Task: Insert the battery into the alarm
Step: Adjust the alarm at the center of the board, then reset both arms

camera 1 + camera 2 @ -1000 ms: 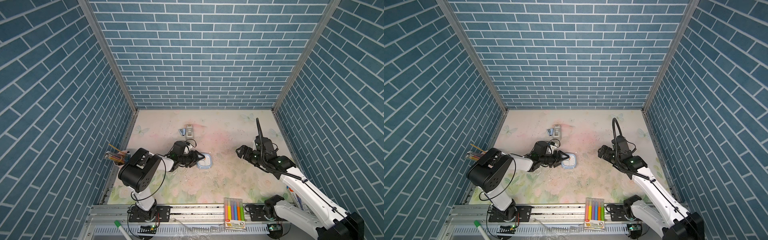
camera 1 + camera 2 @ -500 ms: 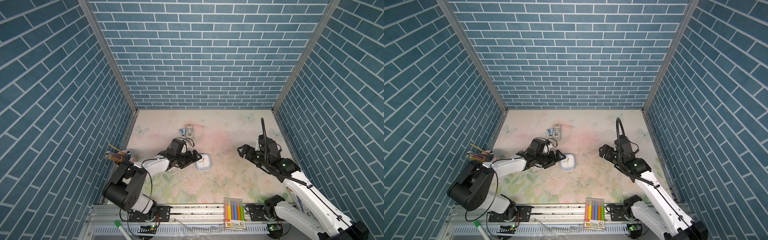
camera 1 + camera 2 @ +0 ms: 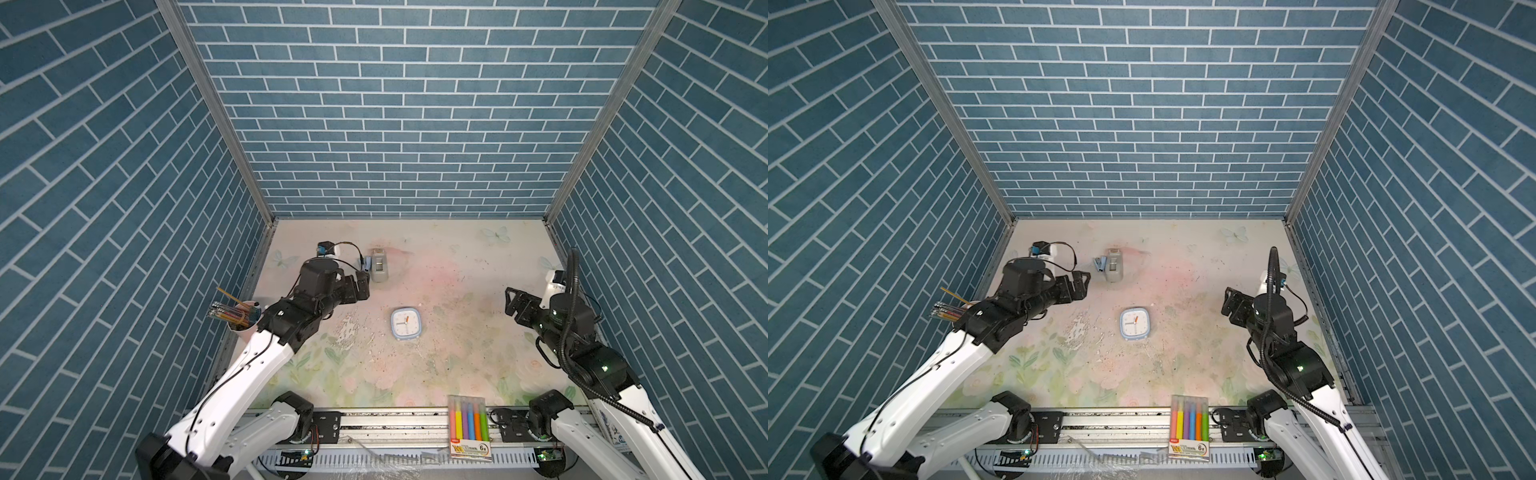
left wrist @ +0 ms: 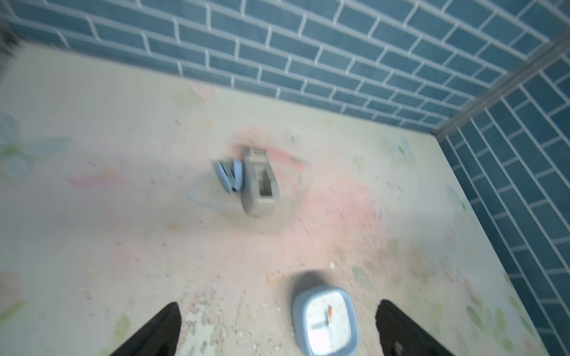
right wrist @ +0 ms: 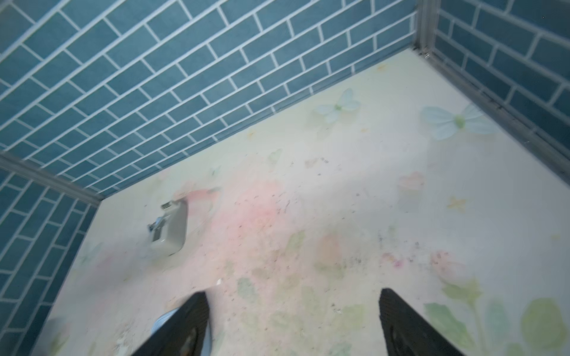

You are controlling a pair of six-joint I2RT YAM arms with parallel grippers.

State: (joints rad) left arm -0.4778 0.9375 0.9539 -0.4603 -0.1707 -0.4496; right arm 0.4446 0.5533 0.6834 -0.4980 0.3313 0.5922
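Left jaws are released: in the left wrist view the two black fingers (image 4: 160, 329) stand wide apart with nothing between them but the tabletop (image 4: 123, 215) below. Right jaws are released too; their fingers (image 5: 185, 326) are spread and hold nothing.

In both top views the alarm (image 3: 406, 324) (image 3: 1135, 324) lies flat on the tabletop, a little below the middle of the frame, with its white face and orange-red hands turned up. Nothing touches it. The left jaws hang to the upper left of it and well apart from it, while the right jaws hang far to its right, near the side wall. In the left wrist view the alarm (image 4: 325, 320) shows in the gap between the fingers, closer to one of them.

Above the alarm in a top view stands a grey boxy device (image 3: 1113, 265), and a small blue stapler (image 3: 1099, 264) lies just beside it – both are blurred in the left wrist view. A cup of pencils (image 3: 243, 320) stands at the left edge of the tabletop, and a pack of markers (image 3: 468, 424) lies on the front rail.
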